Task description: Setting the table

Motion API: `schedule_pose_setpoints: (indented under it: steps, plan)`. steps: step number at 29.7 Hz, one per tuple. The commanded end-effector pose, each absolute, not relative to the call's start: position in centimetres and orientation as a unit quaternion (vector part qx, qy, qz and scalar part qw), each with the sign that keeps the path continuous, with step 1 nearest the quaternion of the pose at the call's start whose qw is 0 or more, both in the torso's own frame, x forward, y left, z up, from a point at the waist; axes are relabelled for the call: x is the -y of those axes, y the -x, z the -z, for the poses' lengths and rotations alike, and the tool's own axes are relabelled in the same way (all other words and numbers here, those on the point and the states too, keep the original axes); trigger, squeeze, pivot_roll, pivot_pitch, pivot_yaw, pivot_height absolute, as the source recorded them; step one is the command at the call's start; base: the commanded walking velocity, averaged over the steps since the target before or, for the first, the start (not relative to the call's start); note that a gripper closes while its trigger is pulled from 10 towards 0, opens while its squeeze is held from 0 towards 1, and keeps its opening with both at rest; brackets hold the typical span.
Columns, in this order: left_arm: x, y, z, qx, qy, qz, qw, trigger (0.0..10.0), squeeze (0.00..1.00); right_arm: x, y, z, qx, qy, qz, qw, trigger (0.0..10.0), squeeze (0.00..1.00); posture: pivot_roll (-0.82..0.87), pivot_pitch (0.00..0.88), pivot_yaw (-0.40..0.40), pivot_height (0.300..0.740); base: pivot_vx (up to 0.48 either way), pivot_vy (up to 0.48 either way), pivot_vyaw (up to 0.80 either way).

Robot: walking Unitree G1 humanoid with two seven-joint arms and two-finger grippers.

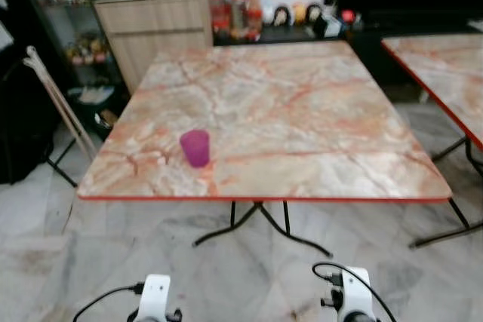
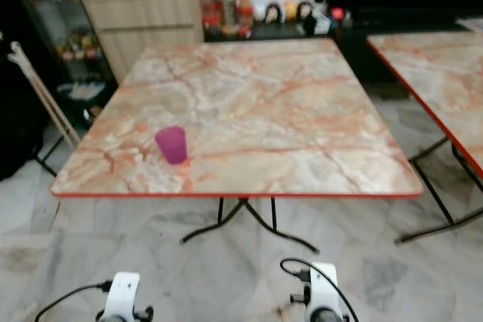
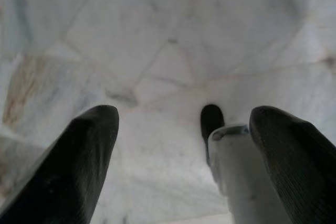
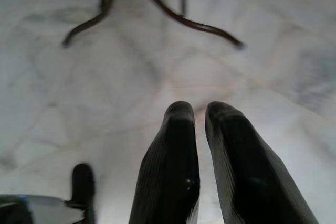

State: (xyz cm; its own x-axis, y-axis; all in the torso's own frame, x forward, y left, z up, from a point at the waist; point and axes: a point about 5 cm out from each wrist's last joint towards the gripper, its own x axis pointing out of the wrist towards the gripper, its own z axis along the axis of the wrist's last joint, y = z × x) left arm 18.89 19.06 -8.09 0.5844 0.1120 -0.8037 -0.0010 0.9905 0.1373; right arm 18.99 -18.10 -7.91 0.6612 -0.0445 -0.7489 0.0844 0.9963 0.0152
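Marble in pink and cream covers the top of the square table (image 1: 302,111) before us, and a thin red band runs along its edge. On this top we see one purple plastic cup (image 1: 195,147). It stands upright near the front edge, toward the front left corner, and nothing touches it. The table rests on black metal legs (image 1: 260,224) that spread over the pale marble floor (image 1: 226,277).

A second table (image 1: 445,65) with the same top stands on the right, close to the first. Behind the far edge we see a wooden cabinet (image 1: 155,32) and a low dark shelf with jars and bottles (image 1: 235,11); they are too blurred for us to tell more.

Both arms hang low in front of the table, over the floor. We see the left gripper (image 3: 184,124) with its two black fingers (image 3: 79,161) spread wide apart, and it has nothing between them. The right gripper (image 4: 200,116) has its fingers (image 4: 173,156) almost together, with only a narrow gap, and it also has hold of nothing. Beyond them the table legs stand on the floor.
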Motion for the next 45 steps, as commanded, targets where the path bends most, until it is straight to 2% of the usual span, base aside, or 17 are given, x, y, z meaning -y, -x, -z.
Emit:
schedule_pose_setpoints:
  steps: [1,14,23,29,31,40,45]
  plan:
    - [-19.2,-18.8,8.1,-0.457,-0.067,-0.029,0.886,10.0,0.0,17.6,-19.3,7.8,-0.407,-0.026,0.03,0.913,10.0,0.0,-0.02,0.0,0.02,0.74,0.277,0.0,0.0]
    - [-19.2,-18.7,8.2,-0.458,-0.066,-0.033,0.886,10.0,0.0,17.6,-19.0,8.0,-0.411,-0.027,0.032,0.911,10.0,0.0,-0.01,0.0,0.02,0.74,0.275,0.0,0.0]
    - [-19.9,-18.1,8.4,-0.46,-0.09,-0.04,0.882,10.0,0.0,17.4,-18.6,8.2,-0.418,-0.027,0.031,0.907,10.0,0.0,0.0,0.0,0.023,0.74,0.0,0.0,0.0]
    - [-21.2,-18.4,7.8,-0.434,-0.071,-0.089,0.894,10.0,0.0,17.4,-18.3,8.3,-0.423,-0.027,0.032,0.905,10.0,0.0,0.01,0.0,0.026,0.74,0.0,0.0,0.0]
    - [-22.2,-18.9,7.2,-0.407,-0.057,-0.121,0.904,10.0,0.0,17.5,-18.0,8.5,-0.427,-0.027,0.033,0.903,10.0,0.0,0.01,0.0,0.026,0.74,0.0,0.0,0.0]
    - [-23.7,-19.7,5.8,-0.329,-0.06,-0.157,0.929,10.0,0.0,17.5,-17.8,8.6,-0.43,-0.025,0.031,0.902,10.0,0.0,0.03,0.0,0.02,0.74,0.0,0.0,0.0]
    - [-25.3,-22.0,3.0,-0.232,-0.055,-0.206,0.949,10.0,0.0,17.6,-17.8,8.6,-0.431,-0.024,0.029,0.902,10.0,0.0,0.03,0.0,0.011,0.74,0.0,0.0,0.0]
